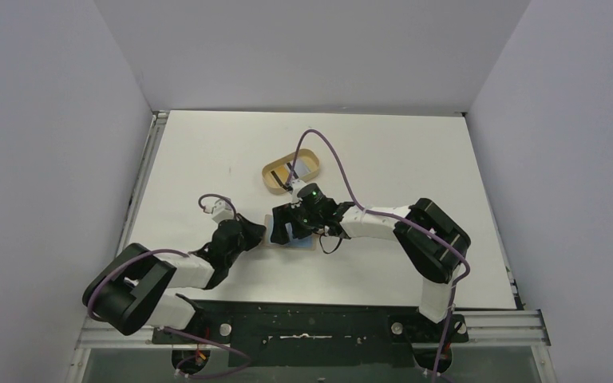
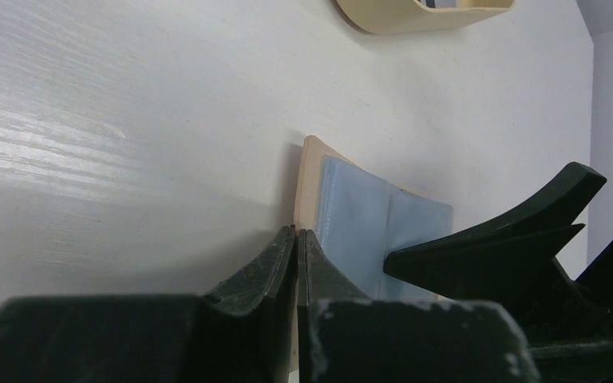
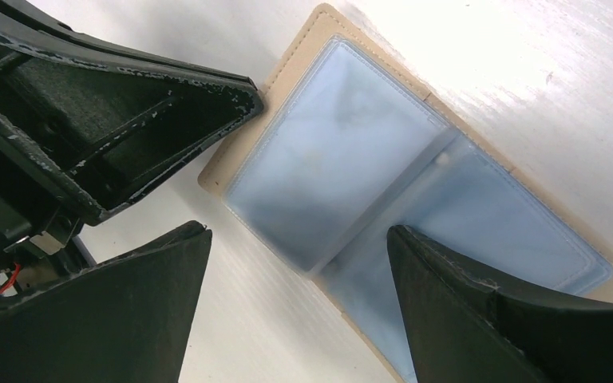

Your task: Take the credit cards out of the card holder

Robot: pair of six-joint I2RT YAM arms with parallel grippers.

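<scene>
- Left tool (image 2: 296, 233): both fingers pressed together, clamped on the tan border of the card holder (image 3: 351, 159) at the holder's left edge. The arm comes in low from the near-left corner of the counter (image 1: 415, 152).
- Right tool (image 3: 299, 230): jaws wide apart and holding nothing. It hangs over the open holder, one finger off the holder's near-left side and the other over its right-hand sleeve. Whether either fingertip touches the plastic cannot be told. The arm reaches in from the near-right corner.
- Counter: white, with a faint grain, walled on three sides.
- Tray (image 1: 267, 174): oval, tan wood. It sits about mid-counter, a little toward the far edge, apart from the holder and beyond it.
- Card holder: lies open and flat, light blue clear sleeves facing up, tan border around them. It is mid-counter, nearer the near edge, between the two tools. The sleeves look cloudy, so whether a card remains inside cannot be told.
- Credit card (image 1: 297, 166): pale with a black stripe, lying inside the tray. How many cards lie there cannot be told at this size.
</scene>
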